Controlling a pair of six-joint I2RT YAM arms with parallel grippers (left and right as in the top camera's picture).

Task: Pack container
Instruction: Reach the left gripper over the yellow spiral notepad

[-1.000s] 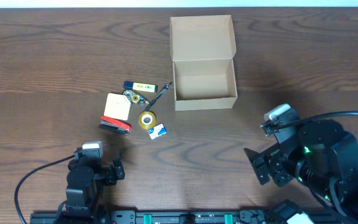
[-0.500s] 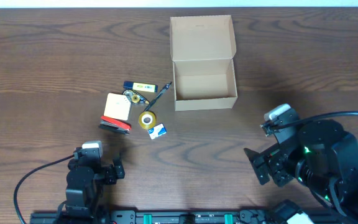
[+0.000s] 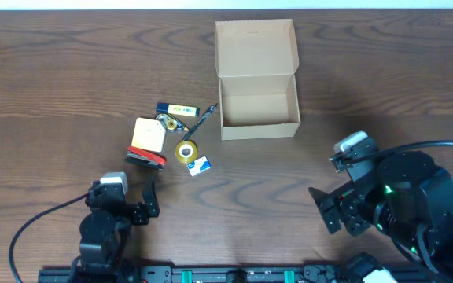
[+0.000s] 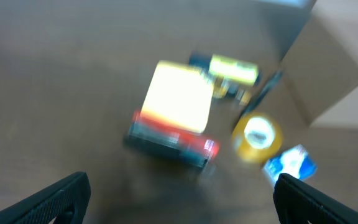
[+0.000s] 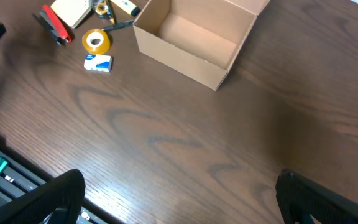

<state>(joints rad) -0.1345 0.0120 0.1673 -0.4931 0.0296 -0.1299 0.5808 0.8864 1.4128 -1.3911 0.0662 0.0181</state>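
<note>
Overhead, we see packing not yet begun: the container (image 3: pixel 259 108) sits empty in the upper centre of the frame, while the stationery pile (image 3: pixel 149 135) lies on the table (image 3: pixel 69 79) just to its left, every piece outside the box. It is a plain tan cardboard box, its flap lid folded back toward the top edge. The left gripper (image 3: pixel 146 203) and right gripper (image 3: pixel 326 211) wait low in the frame, jaws spread wide, holding nothing.

Open wood table (image 3: pixel 274 181) fronts the container (image 3: pixel 259 130) (flap back); a pen (image 3: pixel 202 119) crowds its left wall.
</note>
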